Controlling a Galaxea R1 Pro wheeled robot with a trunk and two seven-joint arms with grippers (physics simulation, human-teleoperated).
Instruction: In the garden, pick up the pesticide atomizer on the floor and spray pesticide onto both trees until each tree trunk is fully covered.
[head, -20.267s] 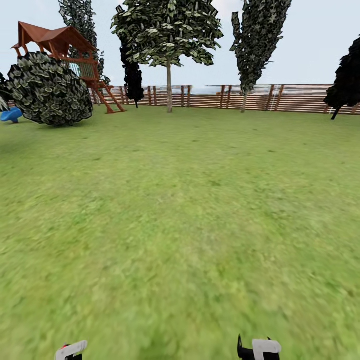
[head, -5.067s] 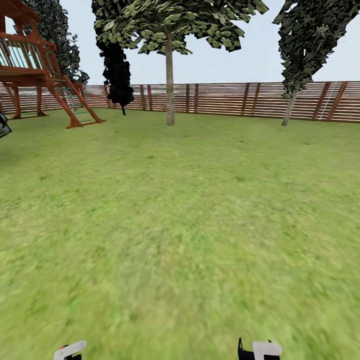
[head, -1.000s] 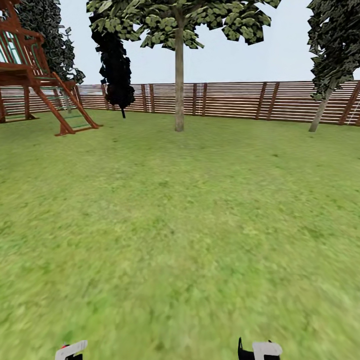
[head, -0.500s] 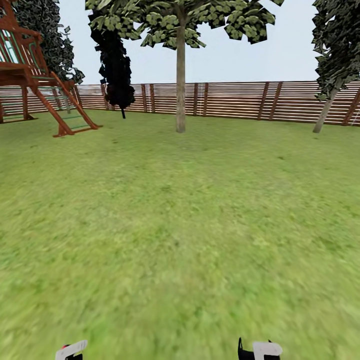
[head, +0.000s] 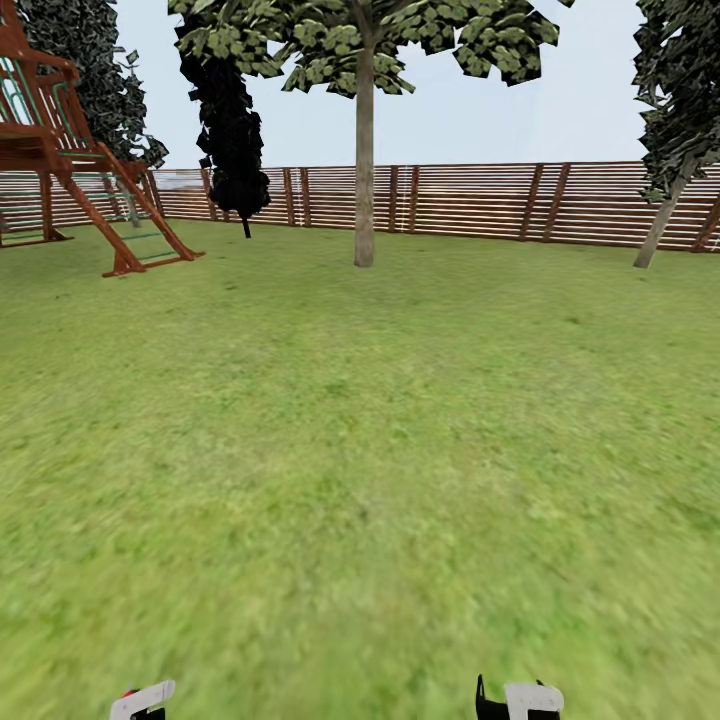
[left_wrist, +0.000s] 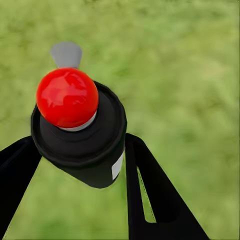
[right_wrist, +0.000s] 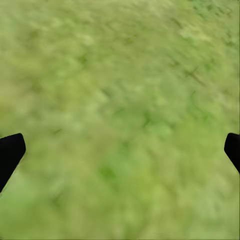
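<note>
At ten o'clock in the head view stands a wooden play frame (head: 70, 150) beside a dark narrow tree (head: 228, 120); the slat fence (head: 480, 203) runs across behind. At twelve o'clock rises a tree (head: 364, 40) whose pale tree trunk (head: 364, 170) stands well apart across the lawn (head: 360, 450). At two o'clock a leaning tree (head: 680, 90) meets the fence.

The left gripper (left_wrist: 80, 160) clamps the pesticide atomizer (left_wrist: 80, 135), one black finger on each side of its dark body, red top (left_wrist: 67, 97) facing the camera. The right gripper (right_wrist: 120, 150) hangs spread wide over grass, holding nothing.

The step in hand looks like the approach to the trunk. Done well, the base should roll straight toward twelve o'clock, stop near the trunk, and keep the bottle firmly pinched with its nozzle aimed at the bark.
</note>
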